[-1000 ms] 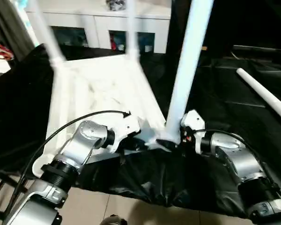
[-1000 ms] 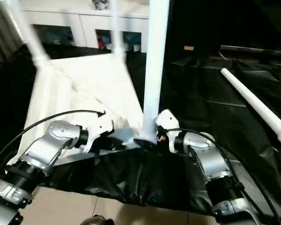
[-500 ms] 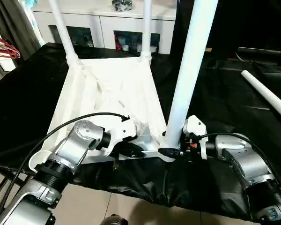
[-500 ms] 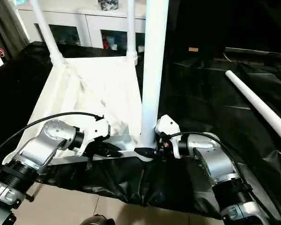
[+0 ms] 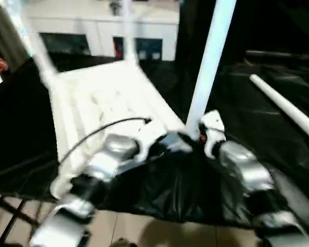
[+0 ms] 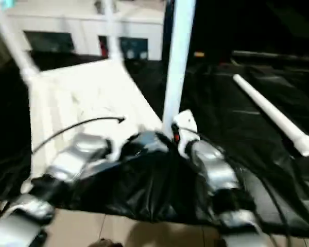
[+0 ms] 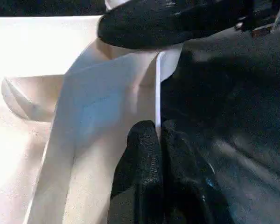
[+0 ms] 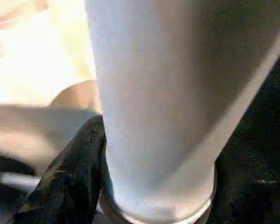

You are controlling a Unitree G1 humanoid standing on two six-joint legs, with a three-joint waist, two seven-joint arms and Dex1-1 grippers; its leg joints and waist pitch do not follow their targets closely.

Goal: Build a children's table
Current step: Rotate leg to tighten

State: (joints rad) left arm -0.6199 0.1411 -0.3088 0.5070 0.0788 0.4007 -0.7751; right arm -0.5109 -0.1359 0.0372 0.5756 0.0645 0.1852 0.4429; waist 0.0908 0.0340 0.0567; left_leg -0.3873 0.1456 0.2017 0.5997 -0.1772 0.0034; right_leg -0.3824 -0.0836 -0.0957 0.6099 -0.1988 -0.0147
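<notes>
The children's table top (image 5: 92,98) lies upside down on black cloth. Two legs stand in its far corners (image 5: 41,56) (image 5: 127,31). A third leg (image 5: 208,62) stands upright in the near right corner socket. My right gripper (image 5: 195,136) grips this leg's base (image 8: 163,93), with one black finger (image 8: 70,172) pressed against it. My left gripper (image 7: 159,135) is shut on the thin near rim of the top (image 7: 157,88), just beside that corner. Another leg (image 5: 283,105) lies loose on the cloth to the right.
A white cabinet (image 5: 103,25) with glass doors stands behind the table. The black cloth (image 5: 257,77) hangs over the near edge above a tiled floor (image 5: 144,231). In the left wrist view, the right gripper's finger (image 7: 168,23) crosses close to my left fingers.
The whole picture has shifted and blurred, so the head camera is moving. Both grippers stay at the near right corner. The right fingers have closed in on the leg's base.
</notes>
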